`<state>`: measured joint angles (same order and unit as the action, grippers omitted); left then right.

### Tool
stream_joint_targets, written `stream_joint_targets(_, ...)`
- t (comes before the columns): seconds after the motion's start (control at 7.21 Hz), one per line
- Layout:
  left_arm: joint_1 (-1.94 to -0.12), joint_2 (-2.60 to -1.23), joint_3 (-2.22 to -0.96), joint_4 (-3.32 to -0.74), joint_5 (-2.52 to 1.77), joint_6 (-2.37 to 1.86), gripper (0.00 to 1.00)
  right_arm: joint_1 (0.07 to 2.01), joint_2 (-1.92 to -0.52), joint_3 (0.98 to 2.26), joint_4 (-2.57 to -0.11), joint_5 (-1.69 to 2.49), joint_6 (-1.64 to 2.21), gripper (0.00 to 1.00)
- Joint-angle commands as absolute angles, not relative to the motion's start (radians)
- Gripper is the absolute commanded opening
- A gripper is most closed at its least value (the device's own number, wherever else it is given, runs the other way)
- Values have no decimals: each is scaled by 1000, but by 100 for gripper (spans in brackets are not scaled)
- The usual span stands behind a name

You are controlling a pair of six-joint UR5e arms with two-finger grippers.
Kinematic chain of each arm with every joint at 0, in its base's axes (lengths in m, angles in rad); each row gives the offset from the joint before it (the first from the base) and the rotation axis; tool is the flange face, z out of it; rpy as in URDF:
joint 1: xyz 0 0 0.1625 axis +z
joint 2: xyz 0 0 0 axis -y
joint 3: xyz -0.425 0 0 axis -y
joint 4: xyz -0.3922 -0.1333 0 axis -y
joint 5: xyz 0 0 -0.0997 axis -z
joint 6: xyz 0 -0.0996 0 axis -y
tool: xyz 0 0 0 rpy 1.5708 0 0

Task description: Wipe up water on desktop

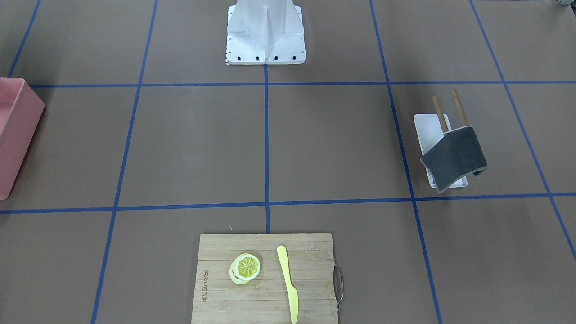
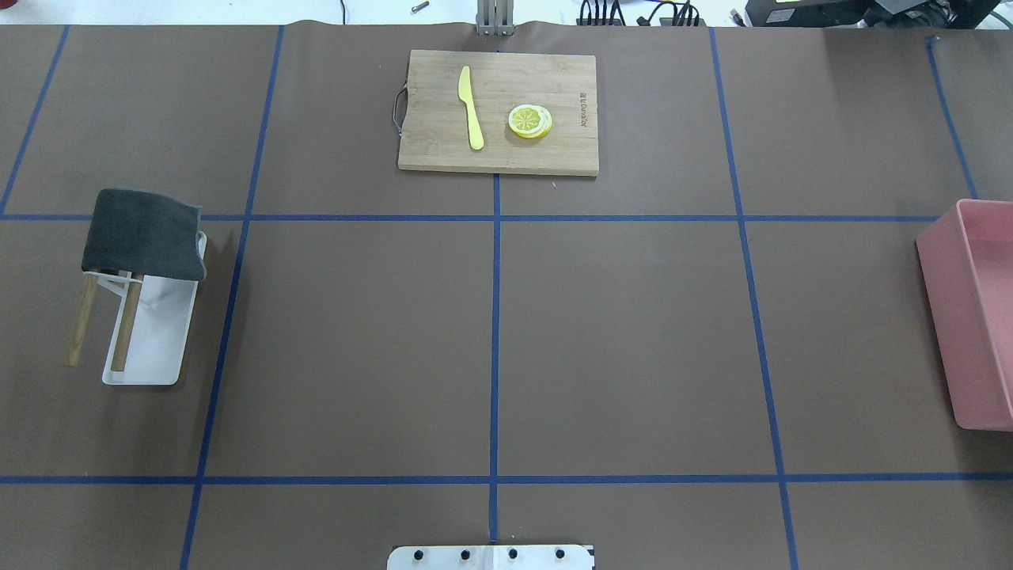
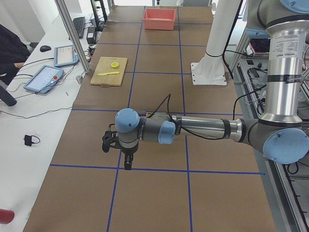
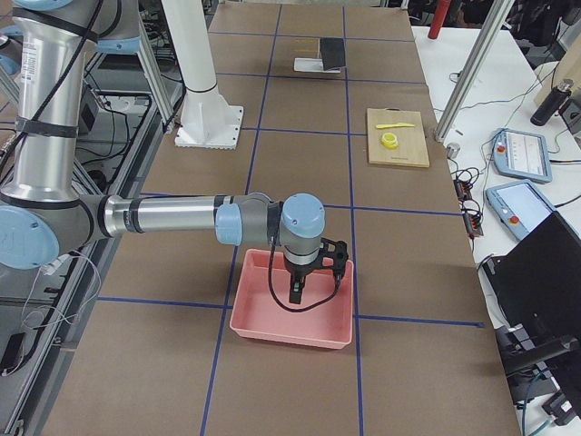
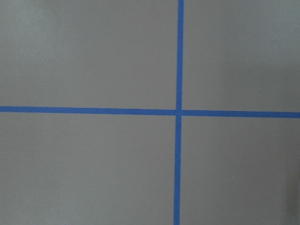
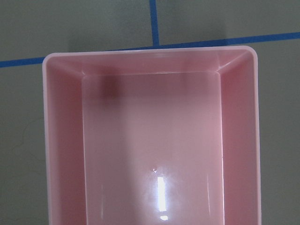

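The desktop (image 2: 356, 348) is a wide matte brown surface crossed by blue tape lines; I can make out no water on it. A dark grey cloth (image 2: 142, 233) hangs over a small rack with wooden legs at the robot's left; it also shows in the front-facing view (image 1: 454, 157). My left gripper (image 3: 126, 164) shows only in the exterior left view, hovering over a tape line, and I cannot tell whether it is open or shut. My right gripper (image 4: 295, 295) shows only in the exterior right view, above the pink bin (image 4: 290, 313), and I cannot tell its state either.
A white tray (image 2: 154, 340) lies under the cloth rack. A bamboo cutting board (image 2: 498, 158) at the far middle holds a yellow knife (image 2: 471, 107) and lemon slices (image 2: 530, 121). The pink bin (image 2: 969, 317) stands at the right edge, empty in the right wrist view (image 6: 150, 154).
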<state>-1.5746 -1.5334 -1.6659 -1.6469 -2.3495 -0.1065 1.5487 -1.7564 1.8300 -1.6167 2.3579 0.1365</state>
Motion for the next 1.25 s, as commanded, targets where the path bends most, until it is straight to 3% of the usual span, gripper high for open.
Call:
stream_joint_targets(0.0, -1575, -1517, -1677, -1647, -2350, -103, 98, 1558, -1762, 1833, -1618, 2362, 138, 100)
stream_joint_targets(1.11, -1574, -1517, -1661, -1651, -2352, -103, 98, 1559, -1752, 1845, -1617, 2364, 140, 100)
